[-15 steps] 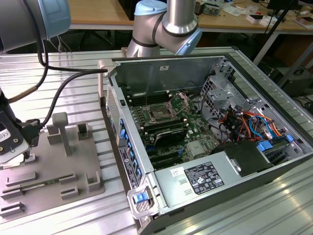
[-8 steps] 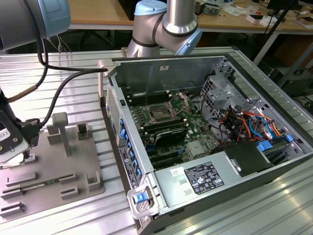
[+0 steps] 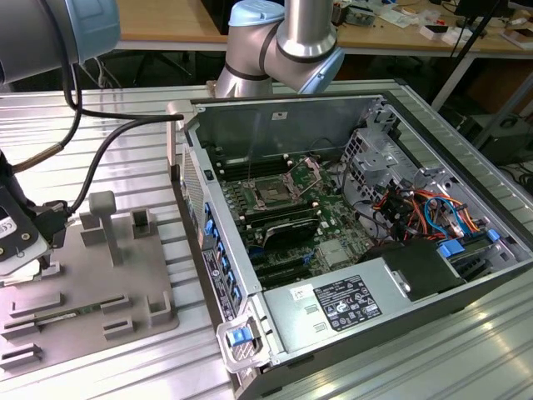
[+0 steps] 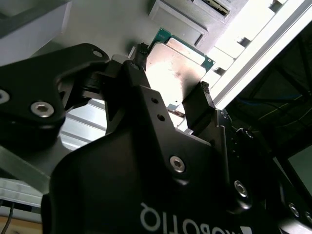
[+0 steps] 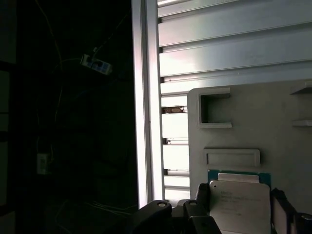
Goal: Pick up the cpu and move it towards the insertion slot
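1. The black two-finger gripper sits over the flat grey plastic tray, at the tray's end on the exterior view's left.
2. Its fingers press on opposite edges of the cpu, a small flat square chip with a pale silvery metal top and a green rim. Both wrist views show the chip pinched between them.
3. The cpu is over the tray, just beside a rectangular pocket moulded into it. Its underside is hidden, but it is lifted clear of the tray.
4. The insertion slot is a square dark socket with a silvery frame on a green motherboard. It sits inside the open grey metal computer case, well apart from the tray, on the exterior view's right of it.
5. The tray lies on a ribbed aluminium table, and the case stands just beside the tray.
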{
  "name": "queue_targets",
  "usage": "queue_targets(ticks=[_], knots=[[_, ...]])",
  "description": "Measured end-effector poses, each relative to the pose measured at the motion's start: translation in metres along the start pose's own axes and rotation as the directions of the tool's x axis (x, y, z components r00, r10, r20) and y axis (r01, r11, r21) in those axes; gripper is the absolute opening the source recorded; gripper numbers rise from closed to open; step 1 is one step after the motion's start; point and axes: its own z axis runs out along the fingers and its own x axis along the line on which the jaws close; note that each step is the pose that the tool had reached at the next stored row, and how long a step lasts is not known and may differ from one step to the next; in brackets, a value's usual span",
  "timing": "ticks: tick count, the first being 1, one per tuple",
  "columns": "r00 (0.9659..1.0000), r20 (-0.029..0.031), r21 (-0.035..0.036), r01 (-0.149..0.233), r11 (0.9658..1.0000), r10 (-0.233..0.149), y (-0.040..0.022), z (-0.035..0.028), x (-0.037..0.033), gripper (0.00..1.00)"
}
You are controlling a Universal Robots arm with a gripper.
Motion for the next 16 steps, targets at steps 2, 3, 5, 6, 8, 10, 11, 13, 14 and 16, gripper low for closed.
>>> queue_targets(ticks=[2, 3, 5, 6, 8, 10, 11, 13, 14, 16], knots=[[1.0, 0.0002, -0.0002, 0.0, 1.0, 0.0, 0.0001, -0.001, -0.0001, 0.55], [1.0, 0.0001, -0.0001, 0.0, 1.0, 0.0, 0.0001, -0.0016, -0.0001, 0.55], [1.0, 0.0001, -0.0001, 0.0, 1.0, 0.0, 0.0001, -0.0022, -0.0002, 0.55], [1.0, 0.0001, -0.0001, 0.0, 1.0, 0.0, 0.0001, -0.0024, -0.0002, 0.55], [1.0, 0.0001, -0.0001, 0.0, 1.0, 0.0, 0.0001, -0.003, -0.0003, 0.55], [1.0, 0.0001, -0.0001, 0.0, 1.0, 0.0, 0.0001, -0.0034, -0.0004, 0.55], [1.0, 0.0001, -0.0001, 0.0, 1.0, 0.0, 0.0001, -0.0036, -0.0004, 0.55], [1.0, 0.0001, -0.0001, 0.0, 1.0, 0.0, 0.0001, -0.0041, -0.0005, 0.55], [1.0, 0.0001, -0.0001, 0.0, 1.0, 0.0, 0.0001, -0.0043, -0.0005, 0.55], [1.0, 0.0, 0.0, 0.0, 1.0, 0.0, 0.0001, -0.005, -0.0007, 0.55]])
